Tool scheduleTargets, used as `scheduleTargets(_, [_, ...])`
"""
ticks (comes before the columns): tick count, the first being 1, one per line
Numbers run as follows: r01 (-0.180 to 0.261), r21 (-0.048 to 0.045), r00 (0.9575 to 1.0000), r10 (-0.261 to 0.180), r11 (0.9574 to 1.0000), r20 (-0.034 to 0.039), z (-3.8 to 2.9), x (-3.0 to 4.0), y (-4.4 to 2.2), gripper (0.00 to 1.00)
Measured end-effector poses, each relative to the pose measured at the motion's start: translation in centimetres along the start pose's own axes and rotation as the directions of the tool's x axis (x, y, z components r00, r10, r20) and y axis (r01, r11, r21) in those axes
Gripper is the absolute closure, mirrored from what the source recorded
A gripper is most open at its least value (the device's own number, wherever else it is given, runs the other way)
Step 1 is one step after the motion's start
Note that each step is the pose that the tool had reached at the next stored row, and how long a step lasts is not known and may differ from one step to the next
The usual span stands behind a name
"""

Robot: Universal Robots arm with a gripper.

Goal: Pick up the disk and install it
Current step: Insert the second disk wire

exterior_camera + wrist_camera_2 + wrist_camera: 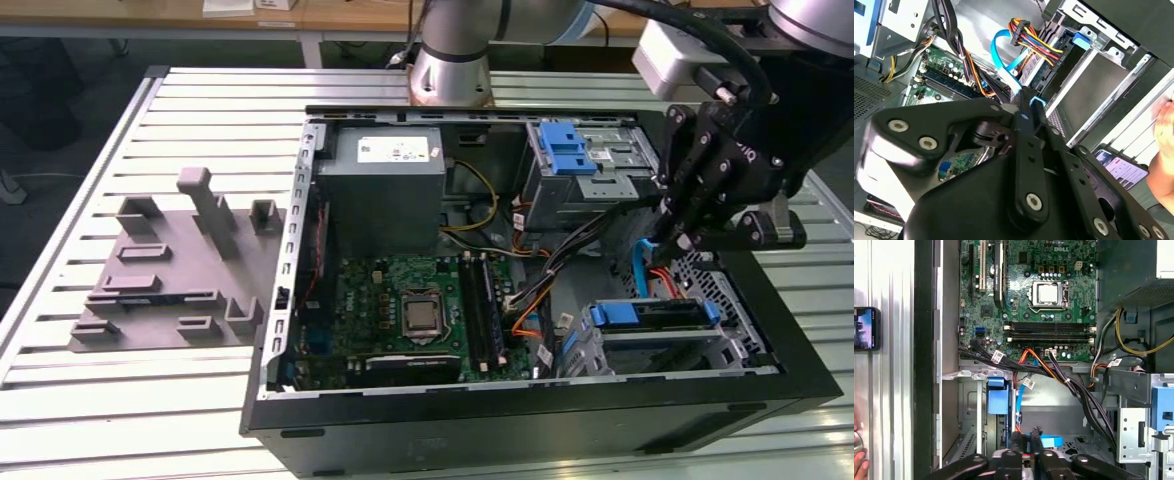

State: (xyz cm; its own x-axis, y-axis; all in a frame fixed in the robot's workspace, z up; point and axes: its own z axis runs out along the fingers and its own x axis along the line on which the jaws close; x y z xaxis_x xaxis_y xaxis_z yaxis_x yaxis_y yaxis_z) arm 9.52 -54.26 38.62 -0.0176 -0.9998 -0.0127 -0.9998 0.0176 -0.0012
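1. Gripper (678, 238) hangs over the open computer case (534, 405), on the exterior view's right, fingers pointing down into the drive area.
2. In the first wrist view the black fingers (1035, 440) sit close together around a blue edge (1046, 441); in the second wrist view the gripper (1026, 107) is closed at a light-blue cable (1038, 101). It reads as closed fingers at the light-blue cable, with no disk in the grip.
3. The light-blue cable shows in the exterior view as a blue strip at the fingertips, upright, above the lower drive bay (654, 318).
4. Just beyond: bundled cables (1054, 372) crossing the case.
5. Farther: motherboard (414, 310) and grey power-supply box (387, 190).
6. Outside the case, a grey fixture (180, 265) lies on the slatted table (80, 400).
7. A phone (866, 329) lies beside the case; a hand (1164, 150) is at the edge.
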Motion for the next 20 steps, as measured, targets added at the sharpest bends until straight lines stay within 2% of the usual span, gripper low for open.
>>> scheduleTargets(1, [0.0, 0.0, 1.0, 0.0, 1.0, -0.0004, -0.04, 0.0, 0.0, 0.82])
scheduleTargets(2, [0.0, 0.0, 1.0, 0.0, 1.0, -0.0004, -0.08, -0.01, 0.0, 0.75])
scheduleTargets(9, [0.0, 0.0, 1.0, 0.0, 1.0, -0.0019, -0.11, -0.28, 0.0, 0.75])
scheduleTargets(20, [0.0, 0.0029, 1.0, 0.0, 1.0, -0.0081, 1.21, -0.35, 0.01, 0.75])
